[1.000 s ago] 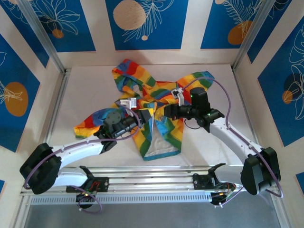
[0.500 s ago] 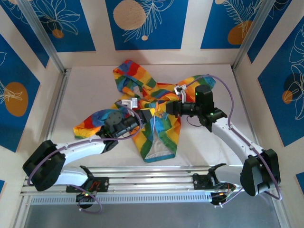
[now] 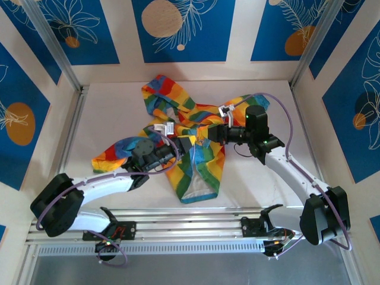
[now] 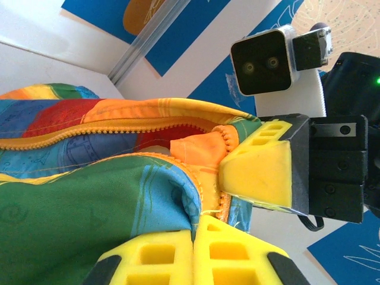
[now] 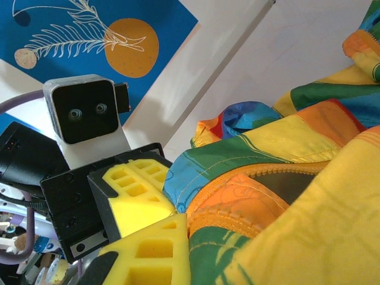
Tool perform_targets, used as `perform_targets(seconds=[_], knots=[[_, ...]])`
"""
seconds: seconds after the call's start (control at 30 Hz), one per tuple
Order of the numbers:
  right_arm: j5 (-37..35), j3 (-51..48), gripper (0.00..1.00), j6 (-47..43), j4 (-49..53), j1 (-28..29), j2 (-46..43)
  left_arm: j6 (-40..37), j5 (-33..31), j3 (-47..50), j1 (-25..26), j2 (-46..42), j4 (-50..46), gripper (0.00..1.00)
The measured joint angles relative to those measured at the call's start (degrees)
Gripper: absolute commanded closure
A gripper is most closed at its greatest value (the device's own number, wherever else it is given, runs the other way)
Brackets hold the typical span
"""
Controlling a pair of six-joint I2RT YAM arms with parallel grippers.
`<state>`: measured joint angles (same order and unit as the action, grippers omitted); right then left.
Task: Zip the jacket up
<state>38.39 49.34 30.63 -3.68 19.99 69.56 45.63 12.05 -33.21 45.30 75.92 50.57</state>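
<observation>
Top external, near centre: left end effector, clamped on jacket front edge.
Centre: jacket on surface, zipper teeth apart.
Just right of centre: right end effector, clamped on opposite edge.
Progress: zipping judged not started.

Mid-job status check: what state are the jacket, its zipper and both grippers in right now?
jacket: spread out, front open, pinched at the middle by both grippers.
zipper: unzipped, the two rows of teeth apart.
left gripper: shut on the jacket's front edge.
right gripper: shut on the orange edge of the jacket beside the zipper.
</observation>
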Motion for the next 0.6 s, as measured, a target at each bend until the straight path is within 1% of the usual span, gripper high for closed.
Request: perform_targets(seconds=[0.6], knots=[[3.8,0.0,1.00,1.5,-2.7,-0.3,1.9,1.0,0.6,0.0,0.0,0.0,3.3,1.00]])
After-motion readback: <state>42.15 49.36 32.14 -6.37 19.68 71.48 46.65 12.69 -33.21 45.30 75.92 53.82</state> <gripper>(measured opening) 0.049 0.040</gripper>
